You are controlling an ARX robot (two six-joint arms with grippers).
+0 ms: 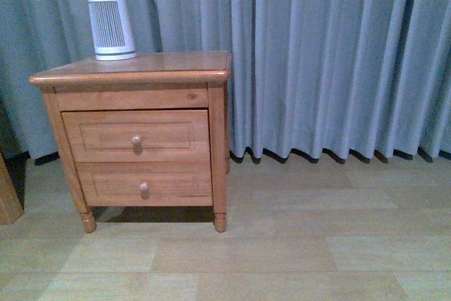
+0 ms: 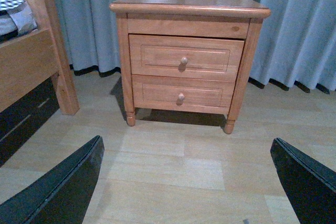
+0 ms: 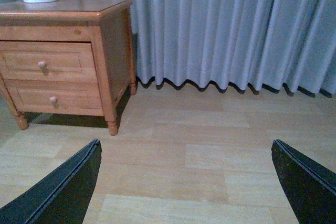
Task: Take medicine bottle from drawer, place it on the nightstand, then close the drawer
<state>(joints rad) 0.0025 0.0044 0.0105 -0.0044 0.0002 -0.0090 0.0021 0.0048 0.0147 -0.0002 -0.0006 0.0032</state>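
Left gripper point(image 2: 186, 141) hangs empty with its fingers spread wide, well back from the nightstand point(image 1: 141, 67) and facing its front squarely. Right gripper point(image 3: 184, 142), equally spread and empty, sits off toward the nightstand's side, so the left arm looks nearer. No medicine bottle shows; presumably it lies inside the drawer point(image 1: 169, 134), the upper one, which looks shut, its knob point(image 1: 137, 142) pointing out toward the left arm.

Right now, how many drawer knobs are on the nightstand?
2. The upper knob sits centred on the taller drawer; the lower knob on the shallower drawer beneath it. No others show on the nightstand front.
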